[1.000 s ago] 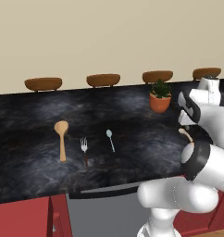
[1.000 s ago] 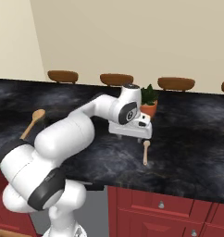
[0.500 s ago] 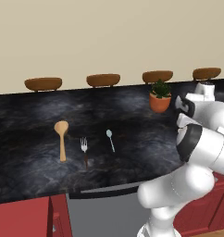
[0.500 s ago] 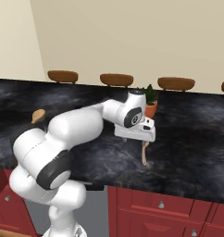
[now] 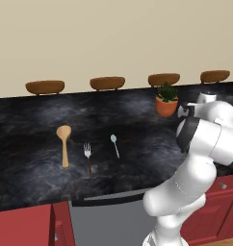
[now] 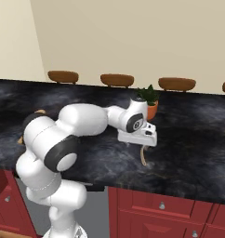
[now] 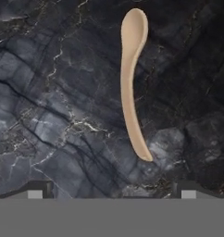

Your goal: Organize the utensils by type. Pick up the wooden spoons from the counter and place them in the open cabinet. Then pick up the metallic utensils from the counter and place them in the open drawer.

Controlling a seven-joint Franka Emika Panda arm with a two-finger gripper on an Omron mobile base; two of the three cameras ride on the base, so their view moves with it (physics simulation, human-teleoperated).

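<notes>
My tool (image 6: 141, 141) hangs with jaws spread wide over a curved wooden spoon (image 7: 131, 78) lying flat on the table (image 7: 49, 92), near the potted plant (image 6: 148, 101). I should centre on the handle's middle, descend straight, then close.

On the black, grey-veined bench (image 5: 32, 120) three utensils lie flat in a row. A tan wooden spoon (image 5: 64, 144) with a round bowl lies leftmost, bowl toward the wall. Just beside it lies a small silver fork (image 5: 87, 156) with a dark handle, tines toward the wall. A thin pale teaspoon (image 5: 114, 145) lies to its right, slightly slanted. Well apart from these, a second pale wooden spoon (image 7: 132, 78) with a curved handle and narrow oval bowl lies flat on the stone (image 6: 144, 155).
</notes>
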